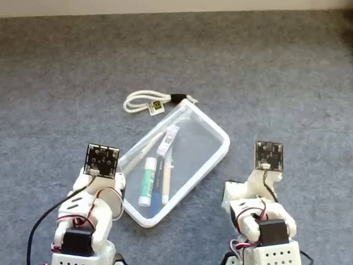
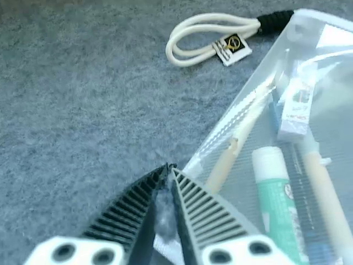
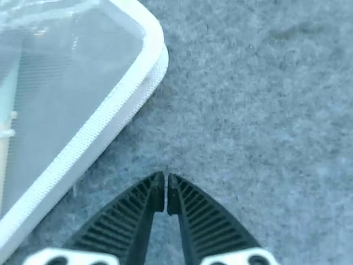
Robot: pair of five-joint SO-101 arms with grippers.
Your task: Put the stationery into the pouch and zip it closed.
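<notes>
1. The pouch (image 1: 196,150) is clear with white edging. It lies flat and slanted in the middle of the table (image 1: 281,70), running from roughly 1 o'clock down to 7 o'clock in the high view.
2. The stationery is already inside: a green-and-white glue stick (image 1: 146,182), a couple of pale pens (image 2: 234,149) and a small white block (image 2: 295,107), all lined up along the pouch's length. Can't tell if the zip is open or done up.
3. A white cord loop (image 1: 144,102) with a little tag (image 2: 231,48) hangs off the pouch's 12 o'clock corner and curls out toward 10 o'clock on the table.
4. The left tool (image 2: 168,168) has its fingers pressed together at the tips. It sits right at the pouch's long edge on the 9 o'clock side. It's not pinching any of the plastic.
5. The right tool (image 3: 166,185) is also pressed together, over bare table just beside the pouch's 4 o'clock edge and not touching it.
6. The left arm (image 1: 91,217) sits at 8 o'clock of the pouch and the right arm (image 1: 261,214) at 4 o'clock.
</notes>
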